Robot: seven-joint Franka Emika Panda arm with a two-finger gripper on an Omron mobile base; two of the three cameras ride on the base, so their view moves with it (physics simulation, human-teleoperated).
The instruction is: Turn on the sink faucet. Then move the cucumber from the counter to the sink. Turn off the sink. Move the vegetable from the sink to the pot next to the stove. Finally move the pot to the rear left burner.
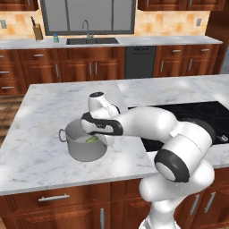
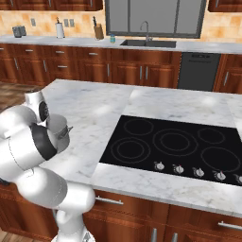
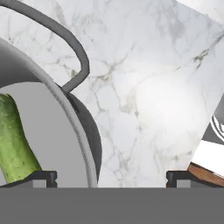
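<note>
Open end effector (image 3: 111, 177) straddles the small grey metal pot's (image 1: 85, 150) rim; green cucumber (image 3: 13, 140) inside. Next, I think: grip, carry to the rear left burner.

The arm (image 1: 179, 147) is glossy white, built of fat rounded segments joined by dark charcoal bands and round end caps, with a black wrist collar at ten o'clock, and two small dark square fingertips (image 3: 41, 177).

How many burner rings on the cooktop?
5 on the stove: front left, rear left, centre, rear right, front right.
</note>
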